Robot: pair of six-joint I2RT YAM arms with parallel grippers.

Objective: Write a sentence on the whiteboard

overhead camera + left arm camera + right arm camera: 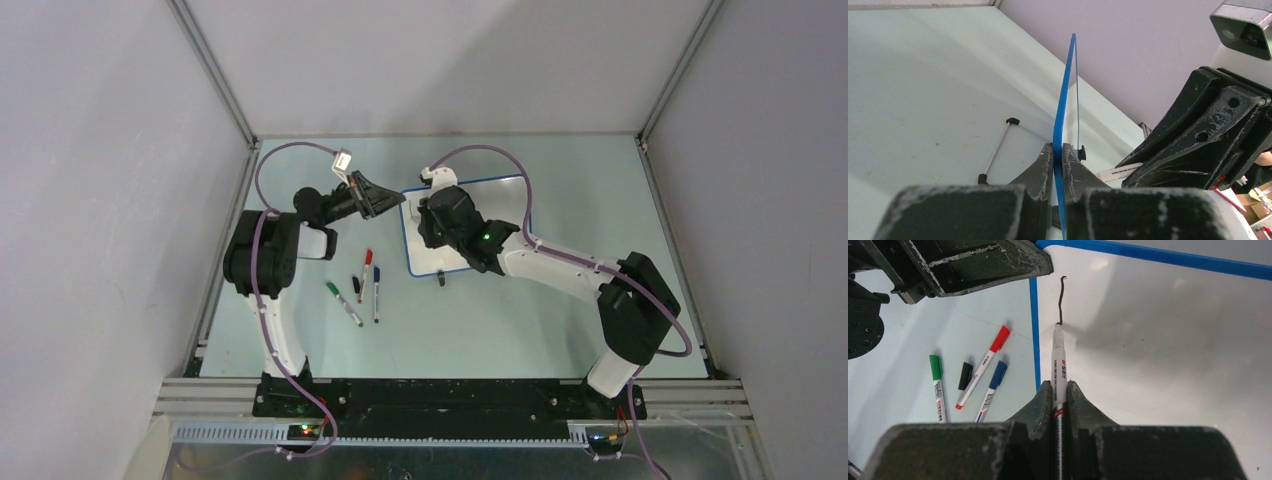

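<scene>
The whiteboard point(507, 199) stands tilted on the table with its blue rim showing, and my right arm covers much of it. My left gripper point(386, 203) is shut on the board's left edge. In the left wrist view its jaws pinch the blue rim point(1065, 90) at the gripper point(1058, 148). My right gripper point(1059, 386) is shut on a white marker point(1058, 355), whose tip touches the board point(1158, 350) near its top left corner. Of the sentence, only one thin black vertical stroke point(1062, 300) shows above the tip.
Left of the board lie a green marker point(343, 303), a red marker point(365, 273), a blue marker point(376, 293) and a black cap point(356, 284). A thin white rod with black ends point(996, 150) lies on the table. Enclosure walls stand on three sides.
</scene>
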